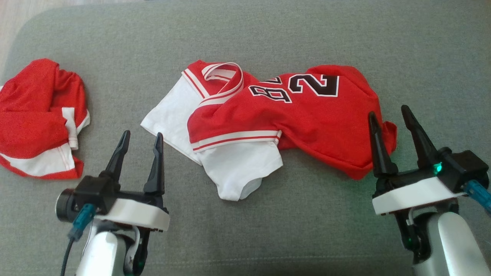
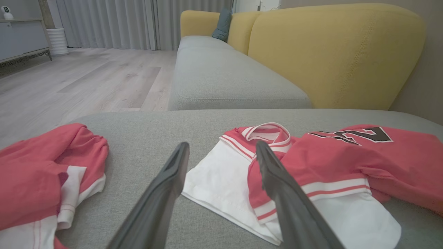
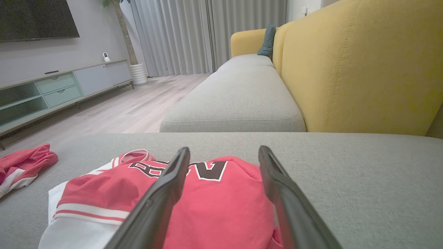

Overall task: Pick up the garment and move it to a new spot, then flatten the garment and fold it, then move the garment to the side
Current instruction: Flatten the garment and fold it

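The garment is a red jersey with white sleeves and black numbers, lying rumpled in the middle of the grey cushion. It also appears in the left wrist view as the jersey and in the right wrist view as the jersey. My left gripper hovers open just left of a white sleeve, nothing between its fingers. My right gripper stands open over the jersey's right hem, fingers apart and holding nothing. Each wrist view shows the fingers spread: left gripper, right gripper.
A second red and white garment lies bunched at the cushion's left edge. Beyond the cushion are a yellow-backed sofa, wooden floor and a low cabinet.
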Tool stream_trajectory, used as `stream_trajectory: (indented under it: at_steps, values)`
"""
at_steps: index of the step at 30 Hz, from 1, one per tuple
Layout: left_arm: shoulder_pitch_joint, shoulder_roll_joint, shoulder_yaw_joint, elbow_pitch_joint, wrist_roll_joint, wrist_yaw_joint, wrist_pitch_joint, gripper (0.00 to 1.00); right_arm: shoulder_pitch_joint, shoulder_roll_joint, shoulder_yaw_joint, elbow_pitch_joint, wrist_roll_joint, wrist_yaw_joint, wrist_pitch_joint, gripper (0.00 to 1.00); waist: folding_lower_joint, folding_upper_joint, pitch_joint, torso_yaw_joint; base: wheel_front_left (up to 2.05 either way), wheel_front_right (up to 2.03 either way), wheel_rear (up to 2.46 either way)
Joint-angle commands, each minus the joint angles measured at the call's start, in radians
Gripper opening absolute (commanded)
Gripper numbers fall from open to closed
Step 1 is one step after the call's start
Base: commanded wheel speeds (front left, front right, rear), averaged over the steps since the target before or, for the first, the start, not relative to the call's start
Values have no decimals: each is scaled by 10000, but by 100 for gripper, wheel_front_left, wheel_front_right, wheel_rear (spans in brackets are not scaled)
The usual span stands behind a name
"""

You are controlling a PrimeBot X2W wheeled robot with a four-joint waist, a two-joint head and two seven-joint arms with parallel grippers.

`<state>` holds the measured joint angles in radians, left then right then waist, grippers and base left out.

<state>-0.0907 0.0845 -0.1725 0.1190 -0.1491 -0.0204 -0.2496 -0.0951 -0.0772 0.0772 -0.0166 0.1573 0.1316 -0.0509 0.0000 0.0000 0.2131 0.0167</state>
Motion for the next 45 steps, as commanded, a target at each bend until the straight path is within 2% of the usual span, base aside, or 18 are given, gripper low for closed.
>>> stream_trajectory:
  at_steps: [1,16,21,28,39,40,41,42,45]
  values:
    - [-205,150,409,-371,67,58,-122,100,-174,-56,141,-279,50,-9,15,100,0,0,2,2,0,0,0]
    - [-306,259,317,-561,75,145,-122,100,-205,-43,1,80,463,-9,219,100,0,0,164,-65,0,0,0]
    - [-464,233,246,-622,61,128,-122,100,-86,-705,-337,687,820,-9,946,100,0,0,396,-25,0,0,0]
    - [-701,149,148,-602,29,76,-122,100,-489,-1575,-244,1272,1123,-9,1918,100,0,0,649,38,0,0,0]
    - [-976,70,143,-579,5,-38,-122,100,-1359,-2319,306,2038,1472,-9,2956,100,0,0,970,208,0,0,0]
    - [-990,66,150,-576,8,-45,-122,100,-1439,-2358,393,2110,1539,-9,3041,96,0,0,993,215,0,0,0]
    - [-1002,62,157,-573,13,-52,-122,100,-1506,-2377,449,2175,1640,-9,3110,41,0,0,1015,221,0,0,0]
    - [-1015,59,163,-570,22,-58,-122,100,-1559,-2404,486,2230,1722,-9,3180,0,0,0,1032,226,0,0,0]
    - [-1039,53,184,-559,52,-73,-122,100,-1580,-2390,338,2208,1957,-9,3107,0,0,0,1042,242,0,0,0]
